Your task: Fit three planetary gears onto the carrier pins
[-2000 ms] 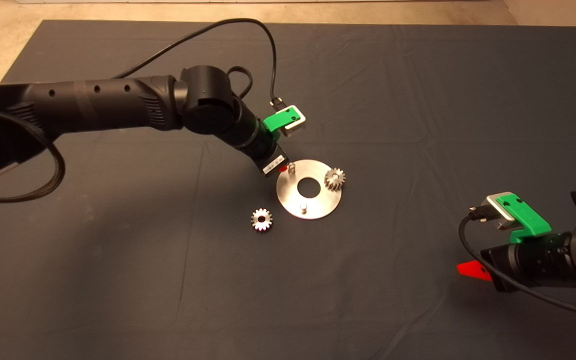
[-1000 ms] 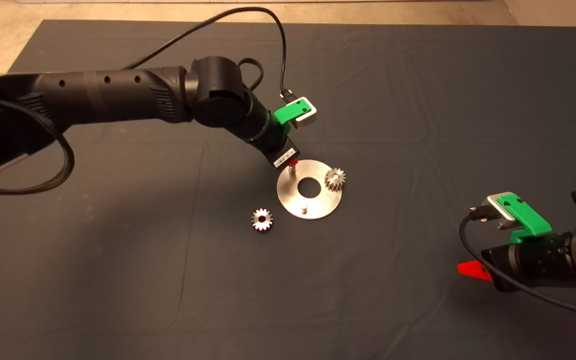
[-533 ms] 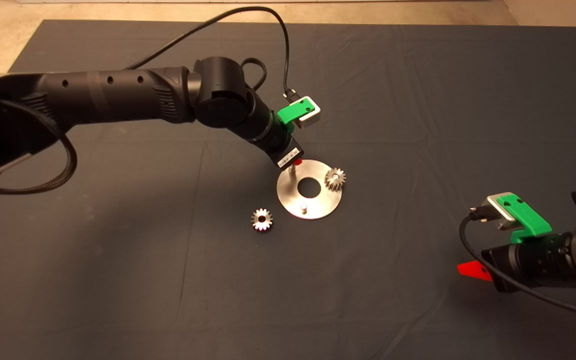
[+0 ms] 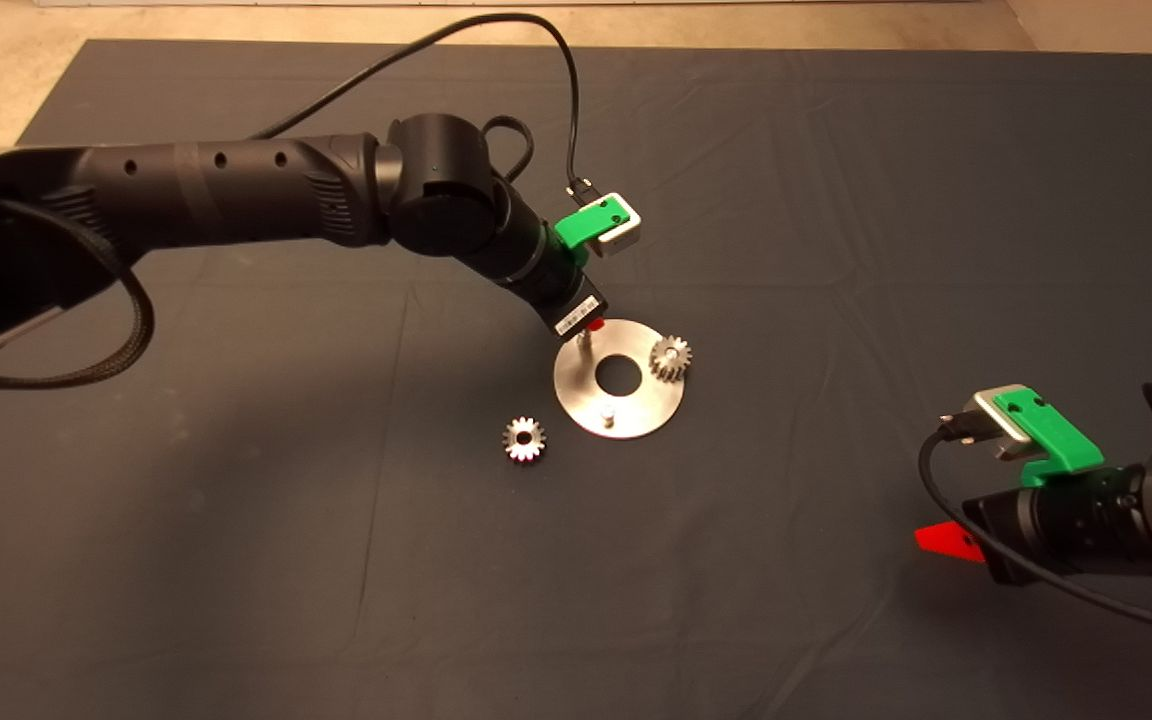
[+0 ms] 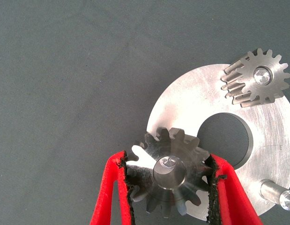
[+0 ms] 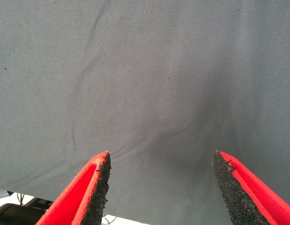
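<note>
My left arm (image 4: 216,195) reaches in from the left edge across the dark mat (image 4: 236,560), and its gripper (image 5: 170,180) hangs over the far-left part of the round silver disc (image 4: 646,405). From the wrist camera I see its two red fingers (image 5: 112,187) closed on the toothed sides of a small grey gear (image 5: 169,174). The gear's centre hole sits directly over a pin (image 5: 169,163), whose shiny tip shows through the hole. I cannot tell how far down the pin the gear has gone.

Just left of the disc, a second gear (image 4: 524,439) lies flat on the mat, apart from the disc's rim and from both grippers.

On the disc itself, a bare pin (image 4: 608,413) stands upright near the front edge. On the disc's right side, a third gear (image 4: 671,357) sits seated on its pin, overhanging the rim slightly. The disc has a large round hole (image 4: 618,373) in the middle.

Far to the right, at the lower right edge, my right gripper (image 6: 161,187) waits well away from the disc. Its fingers stand wide apart with nothing between them, only bare mat beneath.
</note>
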